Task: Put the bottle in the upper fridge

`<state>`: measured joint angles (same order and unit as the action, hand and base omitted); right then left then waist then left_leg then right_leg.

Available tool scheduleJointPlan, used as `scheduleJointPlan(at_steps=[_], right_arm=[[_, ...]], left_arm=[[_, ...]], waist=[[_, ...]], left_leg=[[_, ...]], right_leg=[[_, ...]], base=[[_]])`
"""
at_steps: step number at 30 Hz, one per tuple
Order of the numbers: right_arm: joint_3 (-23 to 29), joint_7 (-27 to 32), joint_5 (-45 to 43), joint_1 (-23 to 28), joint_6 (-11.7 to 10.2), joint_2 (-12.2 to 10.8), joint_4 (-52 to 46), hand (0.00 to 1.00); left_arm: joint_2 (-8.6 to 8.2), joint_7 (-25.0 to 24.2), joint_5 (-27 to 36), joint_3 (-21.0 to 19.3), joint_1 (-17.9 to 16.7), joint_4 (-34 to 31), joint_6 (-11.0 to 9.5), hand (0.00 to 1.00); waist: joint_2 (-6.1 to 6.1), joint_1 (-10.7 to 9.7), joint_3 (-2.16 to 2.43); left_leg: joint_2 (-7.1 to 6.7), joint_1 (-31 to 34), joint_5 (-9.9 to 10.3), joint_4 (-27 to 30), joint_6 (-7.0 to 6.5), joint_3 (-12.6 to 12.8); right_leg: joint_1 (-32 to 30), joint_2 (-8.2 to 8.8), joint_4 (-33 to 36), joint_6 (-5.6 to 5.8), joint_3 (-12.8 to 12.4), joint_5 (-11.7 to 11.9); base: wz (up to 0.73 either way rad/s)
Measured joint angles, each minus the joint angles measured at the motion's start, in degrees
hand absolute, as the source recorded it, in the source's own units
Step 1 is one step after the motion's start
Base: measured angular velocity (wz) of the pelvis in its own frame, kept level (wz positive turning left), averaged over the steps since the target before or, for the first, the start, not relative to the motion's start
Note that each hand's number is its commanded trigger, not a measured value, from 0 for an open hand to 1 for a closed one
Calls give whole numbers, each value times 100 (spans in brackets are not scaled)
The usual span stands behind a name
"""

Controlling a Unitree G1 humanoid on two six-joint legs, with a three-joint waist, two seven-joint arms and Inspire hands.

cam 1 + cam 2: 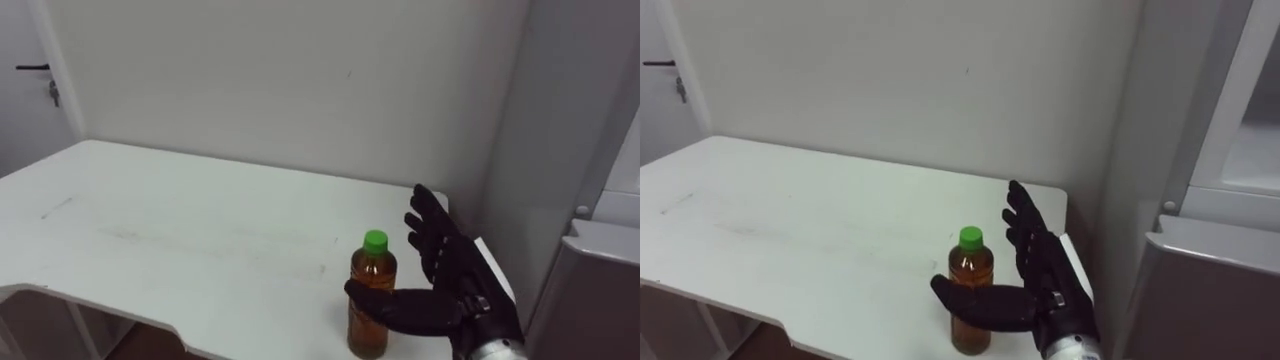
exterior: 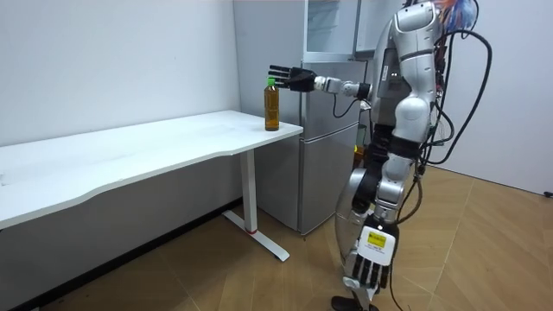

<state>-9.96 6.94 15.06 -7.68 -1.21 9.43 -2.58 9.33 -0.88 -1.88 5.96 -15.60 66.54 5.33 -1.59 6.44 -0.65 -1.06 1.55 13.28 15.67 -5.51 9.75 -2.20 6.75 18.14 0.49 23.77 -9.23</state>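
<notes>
One upright bottle (image 1: 373, 268) (green-capped) stands just left of the right hand (image 1: 455, 280), its palm open, thumb across the front, fingers straight behind.

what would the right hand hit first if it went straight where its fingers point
Probably the bottle: the right hand, open, aims its fingers past it at the back wall, but its thumb crosses the bottle's near side and would likely touch first. Depth is unclear.
</notes>
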Motion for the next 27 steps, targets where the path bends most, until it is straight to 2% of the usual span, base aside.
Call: scheduleJointPlan(at_steps=[2,5,16,21,23,27], right_arm=[[3,73,-144,-95,8,18,237,0],[1,204,-215,-112,55,21,424,0],[32,516,-662,-249,173,31,948,0],[-7,559,-776,-257,200,27,1094,0],[-11,660,-1090,-257,268,35,1227,0],[-17,808,-1118,-331,395,33,1431,0]], left_arm=[[-1,20,-2,2,-4,-8,20,0],[8,24,-1,-4,-14,-14,73,0],[7,57,-18,-7,-7,-36,91,0],[13,64,-45,-2,-19,-144,213,0],[14,58,-41,3,-18,-244,240,0],[16,79,-35,165,-11,-366,370,0]], waist=[[25,15,1],[53,25,14],[72,21,10],[101,73,10],[130,135,3],[157,214,13]], left_leg=[[-76,32,-18,1,-47,-25],[-96,87,1,79,-89,-55],[-173,96,40,201,-157,-192],[-192,99,41,204,-175,-208],[-215,107,34,203,-187,-209],[-246,98,19,195,-214,-215]], right_leg=[[-77,102,142,32,-3,-62],[-97,127,171,38,-11,-59],[-36,204,234,95,3,-36],[-62,238,294,104,19,-35],[-107,288,395,151,48,-68],[-109,317,398,156,54,-79]], base=[[8],[6],[5],[1],[0],[1]])
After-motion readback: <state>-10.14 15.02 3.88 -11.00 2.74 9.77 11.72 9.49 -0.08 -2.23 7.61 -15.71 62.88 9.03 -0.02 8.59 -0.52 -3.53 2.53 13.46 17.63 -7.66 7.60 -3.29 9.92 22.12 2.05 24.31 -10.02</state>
